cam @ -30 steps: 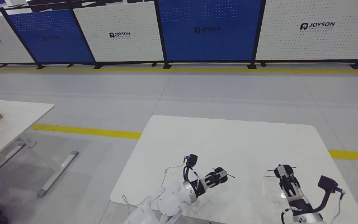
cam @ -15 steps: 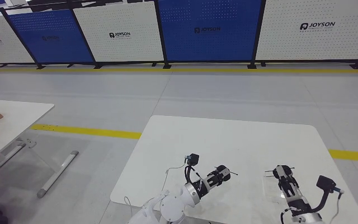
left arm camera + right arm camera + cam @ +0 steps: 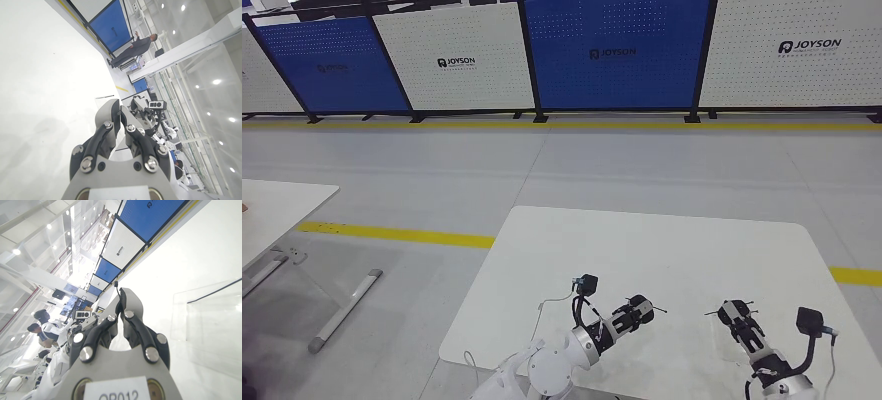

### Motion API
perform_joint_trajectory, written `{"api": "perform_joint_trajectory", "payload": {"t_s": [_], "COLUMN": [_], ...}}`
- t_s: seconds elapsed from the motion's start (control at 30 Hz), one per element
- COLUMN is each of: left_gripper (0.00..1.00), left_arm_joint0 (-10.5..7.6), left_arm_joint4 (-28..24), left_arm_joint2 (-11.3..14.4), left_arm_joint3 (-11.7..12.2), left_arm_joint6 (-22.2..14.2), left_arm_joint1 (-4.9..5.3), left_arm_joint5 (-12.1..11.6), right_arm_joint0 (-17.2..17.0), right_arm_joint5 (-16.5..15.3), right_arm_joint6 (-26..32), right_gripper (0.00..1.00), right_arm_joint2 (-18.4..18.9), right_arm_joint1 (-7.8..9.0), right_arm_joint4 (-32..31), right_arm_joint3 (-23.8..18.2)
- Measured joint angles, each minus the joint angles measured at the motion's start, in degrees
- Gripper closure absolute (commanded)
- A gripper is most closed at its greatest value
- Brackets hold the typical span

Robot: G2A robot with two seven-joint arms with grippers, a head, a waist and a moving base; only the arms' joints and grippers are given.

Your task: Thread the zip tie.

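Now R claw [image 3: 729,312], clenched on zip tie [image 3: 116,286], has shifted toward L claw [image 3: 644,309], also clenched.

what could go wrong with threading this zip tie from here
The zip tie is pinched at the tips of the shut right gripper, poking out on both sides, so it might twist or slip. The left gripper, apart from it, is shut on a small black piece; misalignment seems likely.
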Motion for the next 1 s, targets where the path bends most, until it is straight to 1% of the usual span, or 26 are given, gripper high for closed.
{"api": "perform_joint_trajectory", "payload": {"t_s": [0.63, 0.73, 0.83, 1.0], "left_gripper": [1.00, 1.00, 1.00, 1.00], "left_arm_joint0": [-0.02, -0.56, -1.55, -3.53], "left_arm_joint4": [0.03, 0.13, 0.00, -1.30], "left_arm_joint2": [0.06, 0.58, 1.26, 2.87], "left_arm_joint3": [0.03, 0.54, 1.57, 4.27], "left_arm_joint6": [0.09, 0.44, 0.83, 1.64], "left_arm_joint1": [-0.02, -0.20, -0.49, -1.22], "left_arm_joint5": [0.10, 0.88, 1.42, 1.71], "right_arm_joint0": [0.00, 0.00, 0.01, 0.47], "right_arm_joint5": [0.00, 0.00, 0.00, -0.61], "right_arm_joint6": [0.00, 0.00, 0.01, 1.84], "right_gripper": [1.00, 1.00, 1.00, 1.00], "right_arm_joint2": [0.00, 0.00, -0.01, -1.33], "right_arm_joint1": [0.00, 0.00, 0.00, -0.08], "right_arm_joint4": [0.00, 0.00, 0.00, -2.56], "right_arm_joint3": [0.00, 0.00, 0.00, 0.10]}}
